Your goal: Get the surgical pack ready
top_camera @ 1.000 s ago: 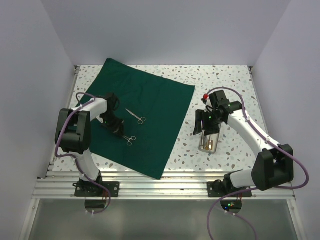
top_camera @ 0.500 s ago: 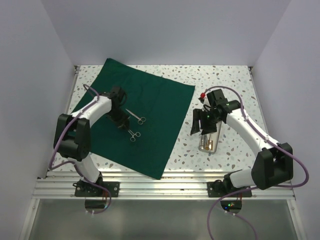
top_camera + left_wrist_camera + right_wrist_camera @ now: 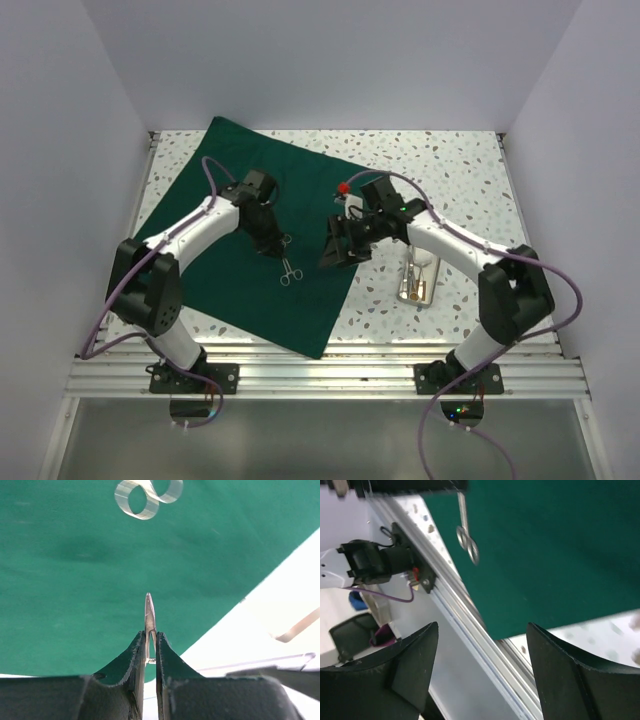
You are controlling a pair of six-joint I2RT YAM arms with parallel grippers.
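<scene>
Top external view: speckled table (image 3: 450, 160), pale walls (image 3: 300, 60) around.
Cloth (image 3: 300, 200): flat, 9 o'clock side.
Tray (image 3: 425, 265): 3 o'clock.
Left gripper (image 3: 150, 634): clamping thin steel instrument (image 3: 149, 610).
Right gripper (image 3: 481, 627): wide, empty.

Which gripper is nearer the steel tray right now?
Right. The right gripper hangs open over the right edge of the green drape, just left of the steel tray. The left gripper, shut on forceps, is farther left over the drape's middle.

Left end effector (image 3: 274, 249) holds a steel instrument (image 3: 290, 272) (ring-handled) over green drape (image 3: 320, 200).
</scene>
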